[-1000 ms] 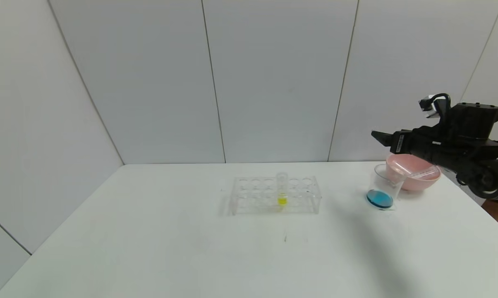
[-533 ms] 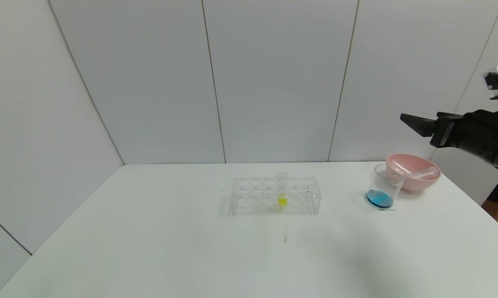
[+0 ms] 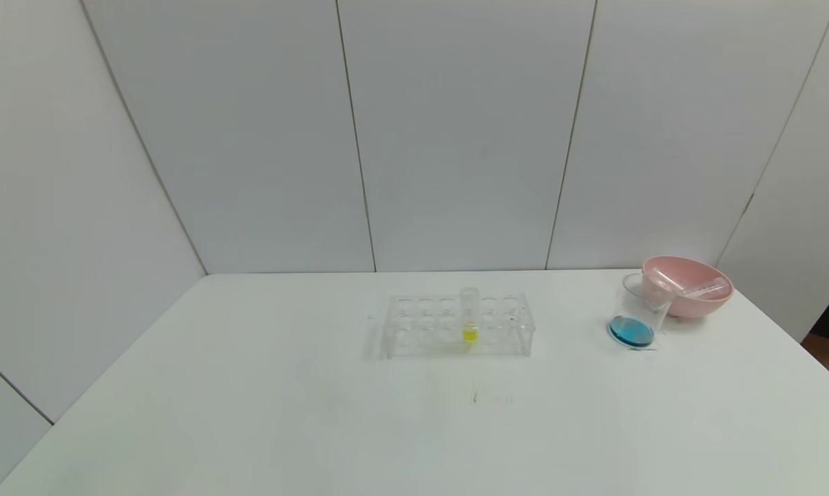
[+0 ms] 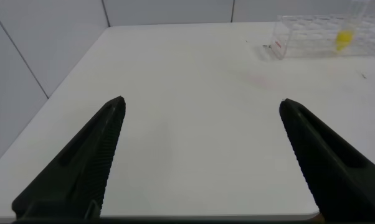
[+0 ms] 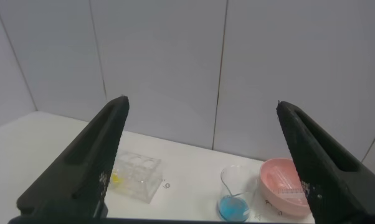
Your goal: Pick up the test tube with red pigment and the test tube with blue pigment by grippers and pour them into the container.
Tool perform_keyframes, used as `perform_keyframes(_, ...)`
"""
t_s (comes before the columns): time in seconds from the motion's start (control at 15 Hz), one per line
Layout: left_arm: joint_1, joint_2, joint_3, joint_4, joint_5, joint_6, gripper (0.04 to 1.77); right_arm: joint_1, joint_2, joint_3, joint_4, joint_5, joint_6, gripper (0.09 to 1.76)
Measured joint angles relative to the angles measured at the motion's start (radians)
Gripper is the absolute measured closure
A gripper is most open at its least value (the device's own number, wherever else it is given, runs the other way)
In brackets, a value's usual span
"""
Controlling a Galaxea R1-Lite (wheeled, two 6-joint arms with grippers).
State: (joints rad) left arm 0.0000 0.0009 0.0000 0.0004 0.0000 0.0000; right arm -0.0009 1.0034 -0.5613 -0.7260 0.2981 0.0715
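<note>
The container (image 3: pixel 633 318), a clear beaker, stands at the table's right with blue liquid in its bottom; the right wrist view shows the container (image 5: pixel 238 190) too. No tube holding red or blue pigment is in view. Clear tubes (image 3: pixel 690 287) lie in the pink bowl (image 3: pixel 717 297) just behind the beaker. My right gripper (image 5: pixel 201 101) is open and empty, high above the table and away from the beaker. My left gripper (image 4: pixel 201 101) is open and empty over the table's near left part. Neither arm shows in the head view.
A clear tube rack (image 3: pixel 459 325) stands mid-table with one yellow-liquid tube (image 3: pixel 469 315) upright in it; the left wrist view shows the rack (image 4: pixel 312 37) far off. The pink bowl (image 5: pixel 271 194) sits close to the table's right edge.
My right arm has lifted from above the bowl and drawn back to the right, out of the head view. Beaker, bowl and rack have not moved.
</note>
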Motion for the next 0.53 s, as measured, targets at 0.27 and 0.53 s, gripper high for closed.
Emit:
perform_keyframes(0.27,0.0,0.0,0.0,0.0,0.0,0.0,0.05,0.006,-0.307,0.12,0.095,0.014,-0.001,0.15)
perform_keyframes(0.53,0.0,0.0,0.0,0.0,0.0,0.0,0.05,0.012,-0.618,0.178,0.355,0.013,-0.004,0.15)
